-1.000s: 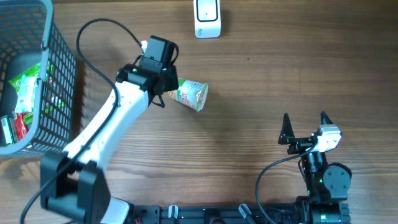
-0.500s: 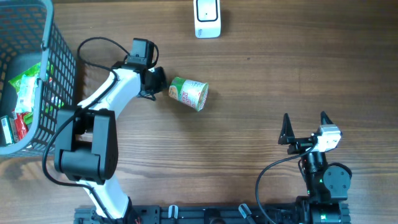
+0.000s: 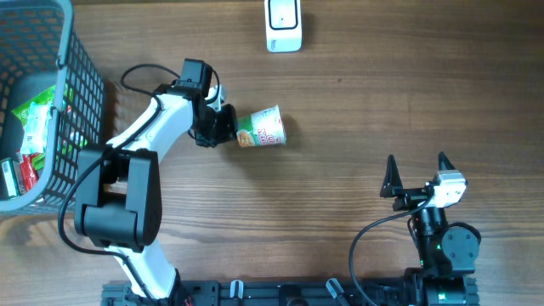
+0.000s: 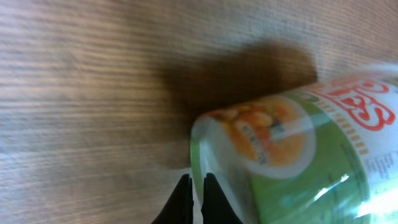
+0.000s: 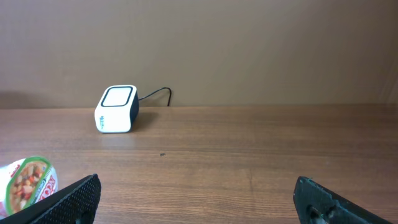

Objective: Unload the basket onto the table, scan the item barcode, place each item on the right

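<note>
Table: we see a brown wooden tabletop (image 3: 382,110), matt, fine straight grain.
Cup: our green-and-white noodle cup (image 4: 298,155) wears glossy film.
Scanner: white plastic scanner box (image 3: 283,25), smooth, we judge.
Basket: grey plastic mesh basket (image 3: 85,93), matt.

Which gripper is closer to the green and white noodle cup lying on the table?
Left. The left gripper pinches one end of the green and white noodle cup; the open right gripper sits far off, toward the table's opposite side.

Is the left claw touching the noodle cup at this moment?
Touching. The left wrist view shows the left claw shut on the base rim of the noodle cup. The rim runs in between the two fingertips, and no gap shows.
</note>
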